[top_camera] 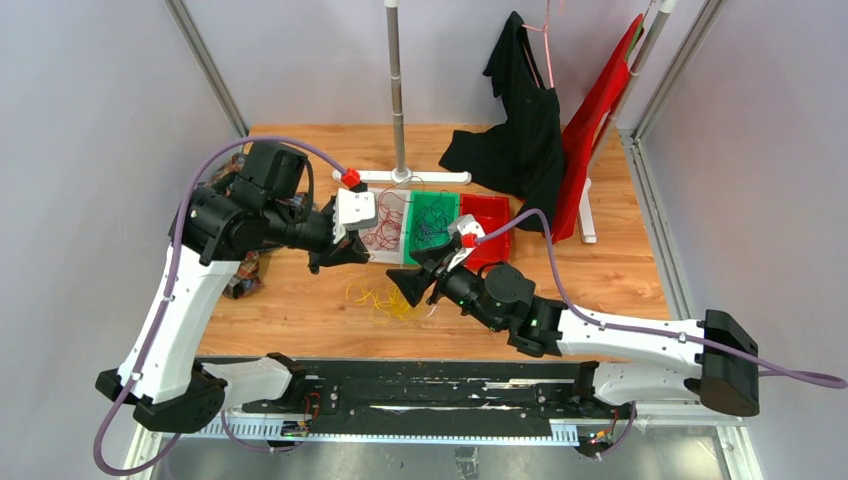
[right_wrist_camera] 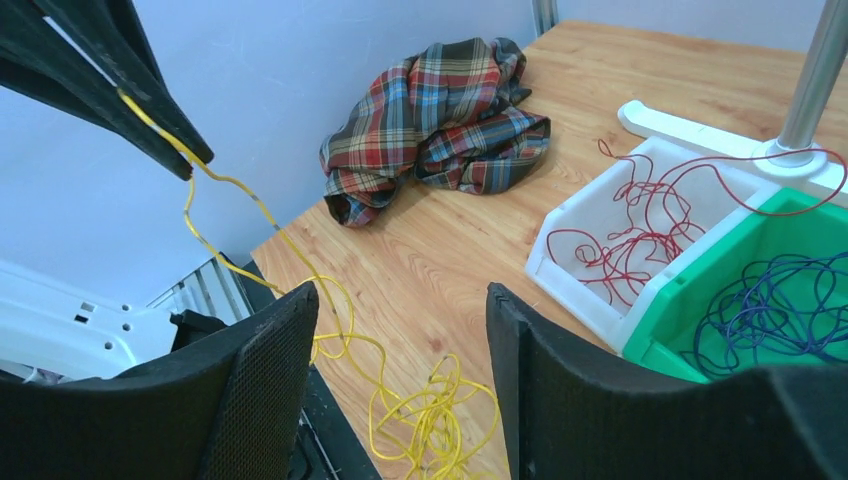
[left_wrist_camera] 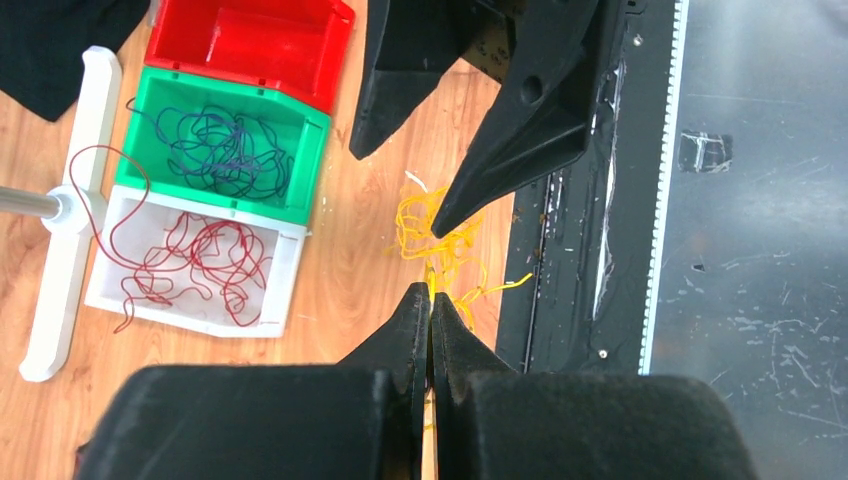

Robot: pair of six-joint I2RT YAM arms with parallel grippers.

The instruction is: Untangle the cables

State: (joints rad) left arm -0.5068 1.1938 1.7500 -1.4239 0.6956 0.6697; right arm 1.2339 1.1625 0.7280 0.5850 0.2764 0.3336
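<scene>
Hand on the left (left_wrist_camera: pixel 431 295) clamped on a yellow cable (left_wrist_camera: pixel 420 222); right hand (right_wrist_camera: pixel 400 295) wide apart.

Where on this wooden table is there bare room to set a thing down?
Bare table wood lies right of the empty red plastic bin, up to the edge, and between the crumpled plaid cloth and the thin yellow cables. Crowded: around those cables and at the filled white bin and green bin.

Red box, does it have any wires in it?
No, the red box shows only its bare floor; the dark red wires lie in the white box.
</scene>
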